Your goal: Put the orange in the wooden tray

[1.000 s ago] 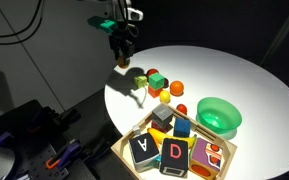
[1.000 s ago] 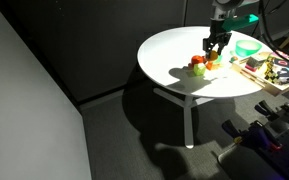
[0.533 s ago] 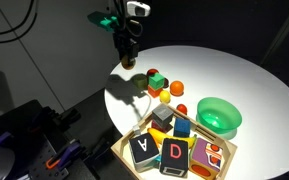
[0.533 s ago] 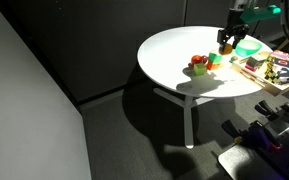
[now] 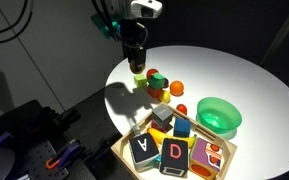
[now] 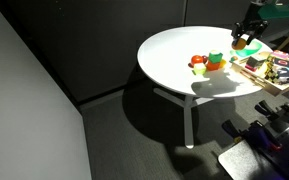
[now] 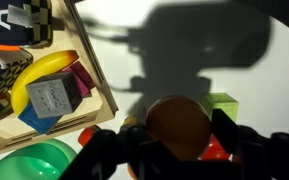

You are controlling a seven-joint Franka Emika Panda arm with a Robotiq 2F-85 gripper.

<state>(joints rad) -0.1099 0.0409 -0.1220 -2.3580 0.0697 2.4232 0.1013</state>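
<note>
My gripper (image 5: 136,62) is shut on the orange (image 5: 136,69), a round dark-orange ball, and holds it in the air above the near-left part of the round white table. In the wrist view the orange (image 7: 179,125) sits between the two black fingers of the gripper (image 7: 179,135). The wooden tray (image 5: 132,133) stands at the table's front edge and holds letter blocks and toys. In the wrist view its rim (image 7: 94,65) is at the upper left. In an exterior view the gripper (image 6: 246,40) hangs near the tray (image 6: 259,72).
A round green bowl (image 5: 219,116) stands next to the tray; it also shows in the wrist view (image 7: 34,162). Small toys (image 5: 156,82) lie on the table below the gripper, among them a green block (image 7: 222,103). The table edge (image 5: 109,95) is close.
The gripper has lifted off the group of toys with the orange in it and moved sideways toward the tray and bowl side of the table.
</note>
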